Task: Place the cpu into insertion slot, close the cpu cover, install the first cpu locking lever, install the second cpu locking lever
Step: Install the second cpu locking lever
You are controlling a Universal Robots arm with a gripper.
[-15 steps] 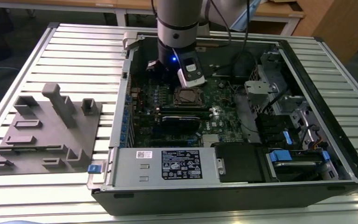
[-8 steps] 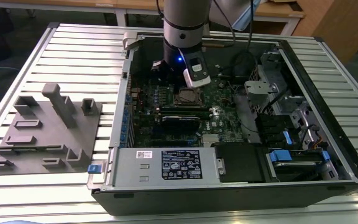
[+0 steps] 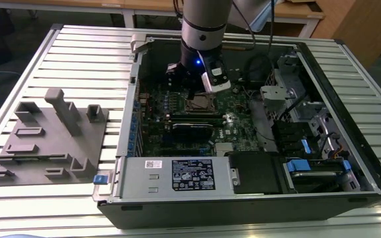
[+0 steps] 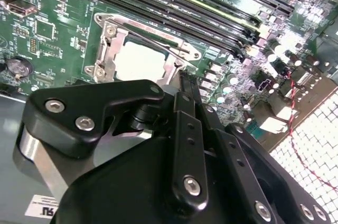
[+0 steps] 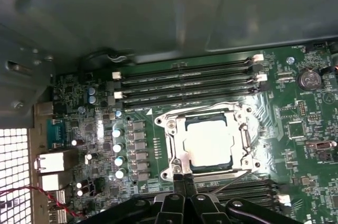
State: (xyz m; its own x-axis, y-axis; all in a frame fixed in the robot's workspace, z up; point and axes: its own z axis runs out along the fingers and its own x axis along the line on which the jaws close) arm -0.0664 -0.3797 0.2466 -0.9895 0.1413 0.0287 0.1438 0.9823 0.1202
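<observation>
Sitting in its socket on the green board [image 5: 296,129], the chip [image 5: 209,143] shows its pale metal top through the square opening of the silvery cover [image 5: 177,147], which lies flat around it. In both wrist views the gripper [image 5: 185,182] hangs just beside the cover's edge, fingers [image 5: 178,184] pressed together and holding nothing. The open computer case [image 3: 349,124] surrounds the board.

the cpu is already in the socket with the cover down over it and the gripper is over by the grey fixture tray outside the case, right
Not quite. The cpu sits in the socket under the cpu cover, but the gripper is inside the case at the socket's edge, as the first wrist view shows, not by the grey fixture tray.
</observation>
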